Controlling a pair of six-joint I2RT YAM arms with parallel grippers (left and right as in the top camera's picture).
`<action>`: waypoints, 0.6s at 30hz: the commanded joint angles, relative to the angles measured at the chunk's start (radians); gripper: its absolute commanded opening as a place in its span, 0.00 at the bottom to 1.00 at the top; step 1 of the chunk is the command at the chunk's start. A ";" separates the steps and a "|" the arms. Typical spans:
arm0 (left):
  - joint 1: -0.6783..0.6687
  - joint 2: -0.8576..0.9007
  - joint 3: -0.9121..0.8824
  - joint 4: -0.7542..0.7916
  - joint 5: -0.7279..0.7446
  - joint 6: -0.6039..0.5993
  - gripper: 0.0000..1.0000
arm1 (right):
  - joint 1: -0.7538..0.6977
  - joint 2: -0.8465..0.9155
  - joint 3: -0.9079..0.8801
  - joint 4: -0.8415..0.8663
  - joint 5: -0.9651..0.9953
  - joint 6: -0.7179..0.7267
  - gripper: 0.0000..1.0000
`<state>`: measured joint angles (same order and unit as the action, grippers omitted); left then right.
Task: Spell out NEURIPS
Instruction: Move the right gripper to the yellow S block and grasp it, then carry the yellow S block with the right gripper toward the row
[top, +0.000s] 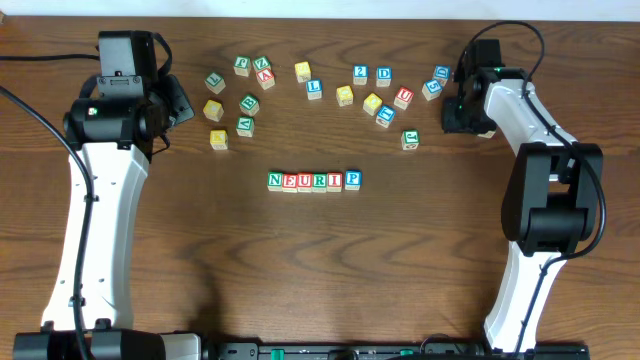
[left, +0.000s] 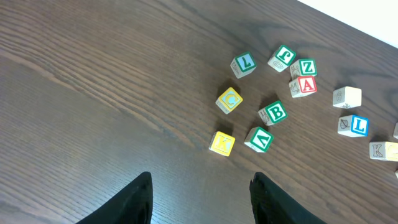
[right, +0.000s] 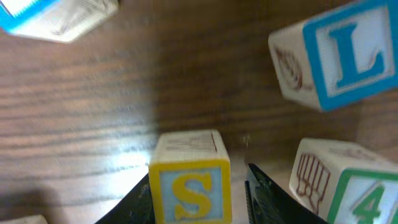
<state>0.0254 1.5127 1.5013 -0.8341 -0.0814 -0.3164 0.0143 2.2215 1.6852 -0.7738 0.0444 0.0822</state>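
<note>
A row of cubes reads N (top: 275, 180), E (top: 290, 181), U (top: 305, 181), R (top: 320, 181), I (top: 335, 181), P (top: 352, 180) at the table's middle. In the right wrist view a yellow-framed S cube (right: 189, 186) sits between my right gripper's (right: 198, 186) fingers; the left finger touches it and a thin gap shows at the right finger (right: 264, 193). In the overhead view the right gripper (top: 460, 108) is at the back right and hides that cube. My left gripper (left: 201, 177) hangs open over bare wood at the back left.
Loose letter cubes lie in an arc along the back (top: 345, 95). A blue L cube (right: 342, 56) and a green 4 cube (right: 360, 193) crowd the right gripper. Green Z (left: 306, 67), red A (left: 305, 85) and green B (left: 273, 112) cubes lie ahead of the left gripper.
</note>
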 joint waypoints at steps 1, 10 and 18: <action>0.002 -0.003 0.006 -0.003 -0.009 0.009 0.50 | 0.000 -0.009 -0.006 0.020 0.005 0.019 0.38; 0.002 -0.003 0.006 -0.003 -0.009 0.008 0.50 | -0.003 -0.009 -0.006 0.041 -0.021 0.036 0.34; 0.002 -0.003 0.006 -0.003 -0.009 0.009 0.50 | -0.002 -0.009 -0.006 0.044 -0.020 0.036 0.21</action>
<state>0.0254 1.5127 1.5013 -0.8341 -0.0814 -0.3164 0.0143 2.2215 1.6852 -0.7345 0.0303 0.1112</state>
